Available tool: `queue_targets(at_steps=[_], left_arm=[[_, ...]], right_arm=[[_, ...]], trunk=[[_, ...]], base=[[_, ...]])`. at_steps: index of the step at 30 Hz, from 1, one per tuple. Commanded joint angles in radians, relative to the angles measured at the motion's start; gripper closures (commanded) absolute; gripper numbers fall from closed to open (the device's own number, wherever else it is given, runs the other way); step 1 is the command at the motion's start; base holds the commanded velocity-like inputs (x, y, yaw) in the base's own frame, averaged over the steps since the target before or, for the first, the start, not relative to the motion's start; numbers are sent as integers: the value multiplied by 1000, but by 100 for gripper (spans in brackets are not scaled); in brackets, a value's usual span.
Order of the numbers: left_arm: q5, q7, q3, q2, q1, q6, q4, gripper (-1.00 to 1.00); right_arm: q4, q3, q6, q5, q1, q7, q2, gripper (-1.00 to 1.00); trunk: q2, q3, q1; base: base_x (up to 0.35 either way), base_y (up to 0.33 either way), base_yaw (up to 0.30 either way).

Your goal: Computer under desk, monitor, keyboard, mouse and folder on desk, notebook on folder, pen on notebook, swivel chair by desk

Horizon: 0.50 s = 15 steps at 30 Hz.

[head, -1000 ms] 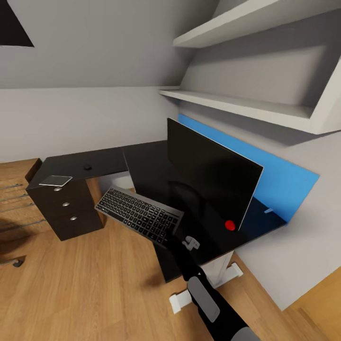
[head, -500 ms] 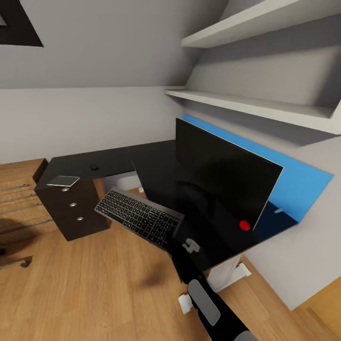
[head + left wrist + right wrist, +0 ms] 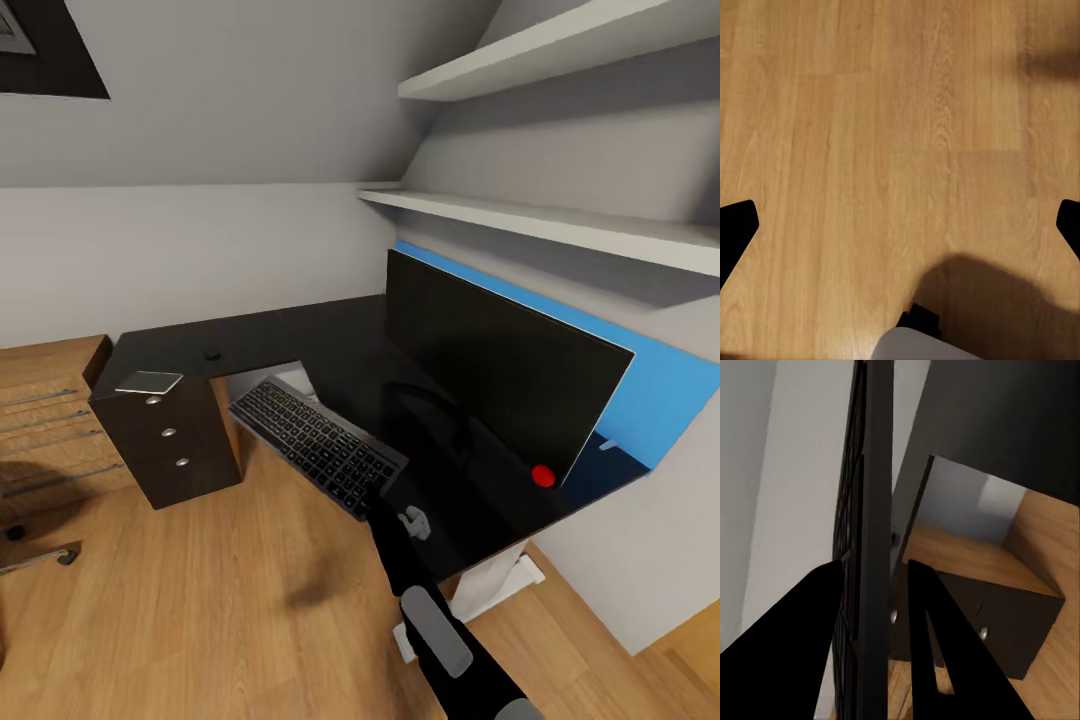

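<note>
My right gripper [image 3: 385,492] is shut on the near end of the long dark keyboard [image 3: 315,446], which hangs tilted above the floor at the front edge of the glossy black desk [image 3: 300,340]. In the right wrist view the keyboard [image 3: 872,510] runs edge-on between the two black fingers [image 3: 934,637]. The wide black monitor [image 3: 500,375] stands on the desk to the right. A small black mouse [image 3: 212,354] and a grey notebook [image 3: 148,381] lie on the desk's left wing. My left gripper [image 3: 900,225] is open over bare plank floor.
Dark drawers [image 3: 170,435] sit under the desk's left end, with a light wooden chest [image 3: 40,420] beyond them. A chrome chair leg with a castor [image 3: 45,556] shows at lower left. White shelves [image 3: 540,225] and a blue wall panel [image 3: 670,385] are behind the monitor.
The head view has shifted, so the desk and monitor sit further right in the picture. The keyboard stays in my right gripper and has swung a little closer to the desk's inner corner.
</note>
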Motion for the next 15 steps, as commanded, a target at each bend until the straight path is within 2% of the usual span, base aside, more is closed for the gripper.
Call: queue_targets(at_steps=[1,4,15], left_arm=[[10,6,-7,1,-1,-6,0,-100],[10,6,-7,1,-1,-6,0,-100],[10,6,-7,1,-1,-6,1,-100]], right_arm=[[1,3,-23,-30,-1,7,0,100],[3,2,-74,-55,-1,8,0,100],[26,3,-235,-68,-1,7,0,100]], trunk=[[-1,-1,0],[-1,-1,0],[-1,-1,0]], base=[[0,0,0],[0,0,0],[0,0,0]])
